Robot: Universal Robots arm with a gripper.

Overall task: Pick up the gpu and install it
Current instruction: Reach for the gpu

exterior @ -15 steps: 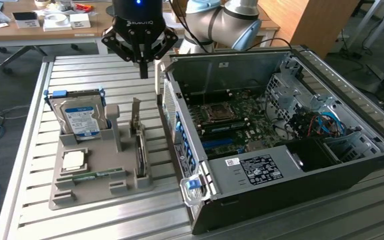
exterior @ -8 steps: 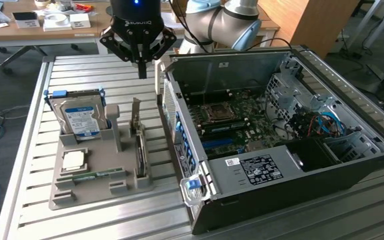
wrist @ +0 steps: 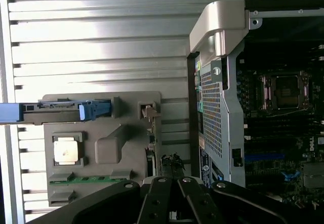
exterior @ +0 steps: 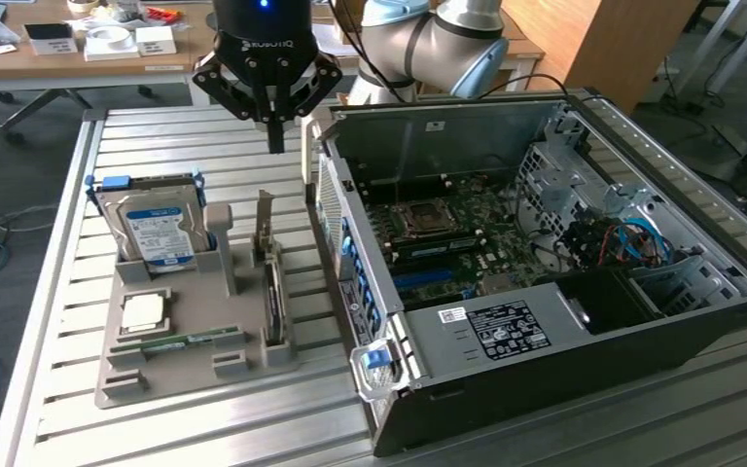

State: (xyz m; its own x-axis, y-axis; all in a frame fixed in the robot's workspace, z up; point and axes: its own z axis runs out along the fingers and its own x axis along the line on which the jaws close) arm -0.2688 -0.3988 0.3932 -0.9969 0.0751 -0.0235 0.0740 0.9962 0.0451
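The gpu (exterior: 271,292) stands on edge in a slot on the right side of the grey holder tray (exterior: 179,375), with its silver end bracket (exterior: 266,216) sticking up at the far end. In the wrist view the gpu (wrist: 150,142) appears edge-on along the tray's side nearest the case. My gripper (exterior: 275,139) hangs above the table just beyond the bracket, fingers pointing down and shut with nothing between them. The wrist view shows my gripper (wrist: 171,184) closed over the gap between tray and case.
The open computer case (exterior: 685,292) lies on its side at the exterior view's right, motherboard (exterior: 458,229) exposed. The tray also holds a hard drive (exterior: 160,232) in a blue caddy, a CPU (exterior: 144,311) and a green RAM stick (exterior: 182,341). A desk with clutter stands behind.
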